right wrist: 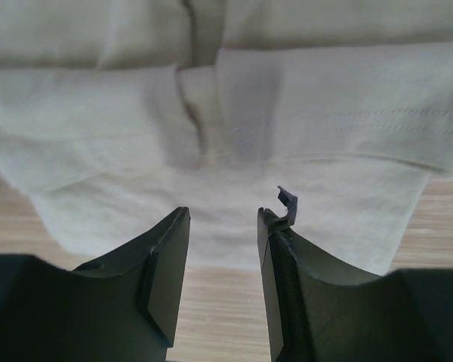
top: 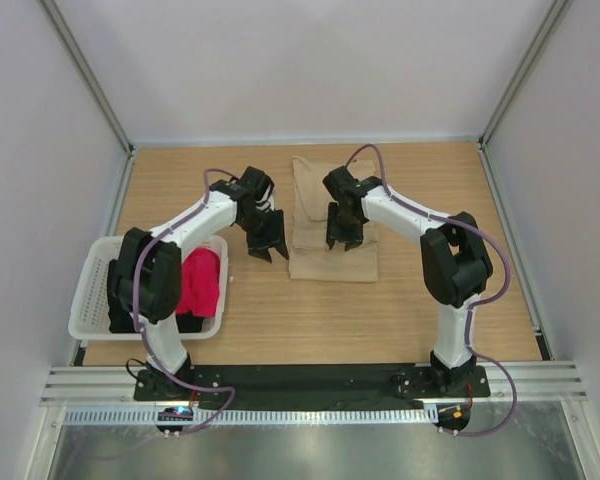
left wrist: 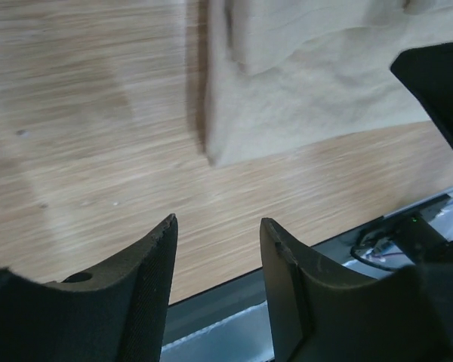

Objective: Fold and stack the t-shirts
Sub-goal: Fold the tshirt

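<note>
Shirts from above: the tan t-shirt lies folded in a strip mid-counter, left tool at its 9 o'clock, right tool over it; the red-pink t-shirt sits in the basket. Left wrist: jaws apart, empty, cloth corner at 1 o'clock. Right wrist: jaws apart, empty, above the hem. The cloth looks light and limp, so I would pinch the doubled edges.

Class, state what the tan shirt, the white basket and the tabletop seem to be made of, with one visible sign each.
Tan shirt: soft matte cloth; it creases and folds. White basket: likely moulded plastic, smooth with slotted walls. Tabletop: wood or wood-look laminate, showing pale grain lines.
</note>
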`<control>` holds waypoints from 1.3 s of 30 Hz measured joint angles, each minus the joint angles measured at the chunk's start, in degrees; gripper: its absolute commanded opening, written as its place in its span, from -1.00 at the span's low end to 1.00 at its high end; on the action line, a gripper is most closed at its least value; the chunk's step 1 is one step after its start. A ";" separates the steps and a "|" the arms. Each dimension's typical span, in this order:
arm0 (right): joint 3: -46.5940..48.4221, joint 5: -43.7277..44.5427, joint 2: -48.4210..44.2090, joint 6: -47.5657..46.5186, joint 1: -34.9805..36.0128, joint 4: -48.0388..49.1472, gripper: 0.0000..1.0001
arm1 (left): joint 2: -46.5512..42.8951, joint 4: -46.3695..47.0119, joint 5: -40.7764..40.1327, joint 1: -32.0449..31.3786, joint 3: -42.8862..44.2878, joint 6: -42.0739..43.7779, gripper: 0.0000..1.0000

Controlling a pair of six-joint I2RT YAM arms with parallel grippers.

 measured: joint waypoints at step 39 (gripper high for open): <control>5.05 6.43 9.60 -0.72 1.36 1.81 -0.16 | 18.29 12.39 10.36 -1.81 5.38 -10.03 -0.45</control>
